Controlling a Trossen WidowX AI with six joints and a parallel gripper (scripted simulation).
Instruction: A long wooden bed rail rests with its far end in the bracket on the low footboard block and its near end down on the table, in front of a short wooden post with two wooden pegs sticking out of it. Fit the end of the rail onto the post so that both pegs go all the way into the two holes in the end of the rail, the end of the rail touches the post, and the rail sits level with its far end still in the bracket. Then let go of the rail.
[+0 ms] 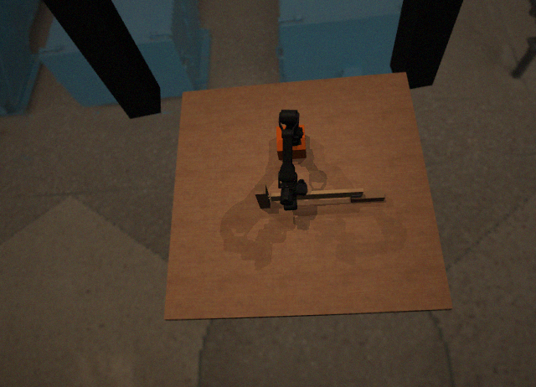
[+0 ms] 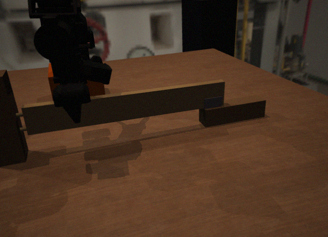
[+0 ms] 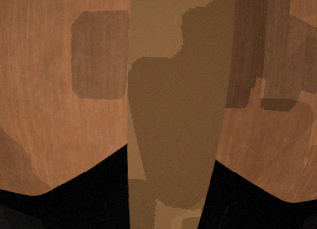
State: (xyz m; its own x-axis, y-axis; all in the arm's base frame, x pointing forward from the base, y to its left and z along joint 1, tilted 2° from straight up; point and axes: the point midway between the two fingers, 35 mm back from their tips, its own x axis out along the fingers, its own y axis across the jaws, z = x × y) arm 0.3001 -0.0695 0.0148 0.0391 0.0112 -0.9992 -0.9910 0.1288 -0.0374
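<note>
The rail [image 1: 328,194] [image 2: 159,99] [image 3: 178,115] is raised off the table and looks about level. Its far end sits in the bracket [image 2: 213,102] on the footboard block [image 1: 368,199] [image 2: 236,114]. Its near end faces the post [image 1: 262,199] [image 2: 10,128] across a small gap. The upper peg [image 2: 19,114] and the lower peg [image 2: 23,129] show in that gap and reach the rail's end face; whether their tips are inside the holes is hidden. My gripper [image 2: 76,111] [image 3: 160,149] is shut on the rail near its post end, one finger on each side.
The orange arm base [image 1: 291,151] [image 2: 96,88] stands behind the rail on the wooden table [image 1: 302,279] [image 2: 172,189]. The arm reaches forward from it over the rail. Dark pillars [image 1: 108,58] [image 2: 209,25] stand beyond the table's back edge.
</note>
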